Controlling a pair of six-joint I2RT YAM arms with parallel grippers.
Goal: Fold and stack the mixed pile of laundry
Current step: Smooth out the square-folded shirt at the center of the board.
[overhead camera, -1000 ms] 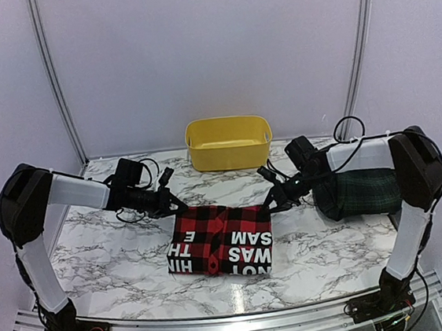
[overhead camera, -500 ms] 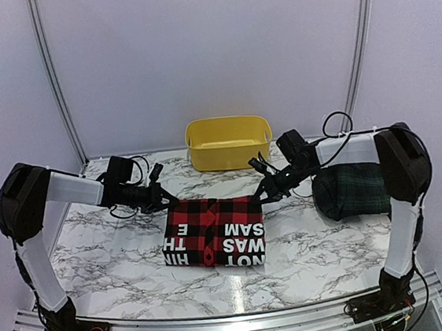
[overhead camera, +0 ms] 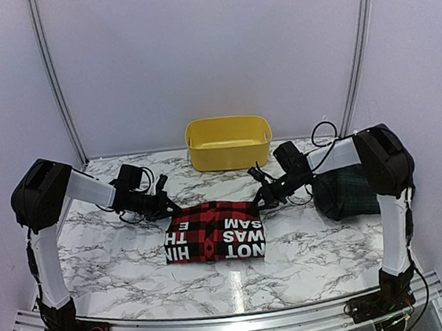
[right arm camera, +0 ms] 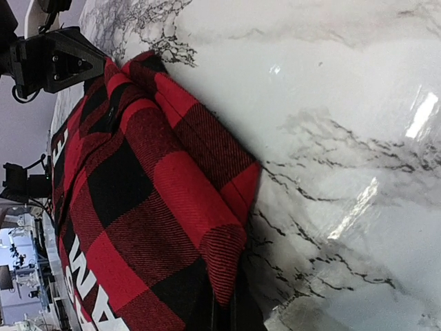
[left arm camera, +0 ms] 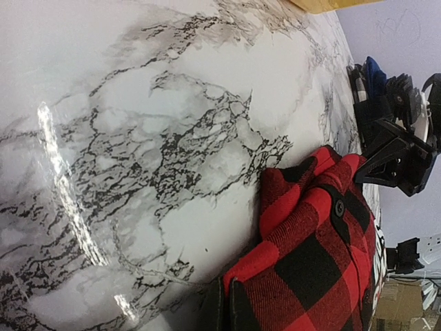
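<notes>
The red-and-black checked garment (overhead camera: 215,231) with white lettering lies folded at the table's middle. My left gripper (overhead camera: 170,209) is shut on its far left corner (left arm camera: 275,276), low over the table. My right gripper (overhead camera: 261,198) is shut on its far right corner (right arm camera: 220,269). The far edge sags between the two grippers. The dark green-navy tartan garment (overhead camera: 352,190) lies bunched at the right, under my right arm. The plain navy garment is not in view.
A yellow plastic tub (overhead camera: 229,142) stands at the back middle, just beyond the garment. The white marble table (overhead camera: 112,256) ends at a metal rail along the front. The enclosure walls stand close on both sides.
Both grippers have carried the garment's far corners back and down towards the far side. The garment now lies lower and flatter, with more white lettering showing.
</notes>
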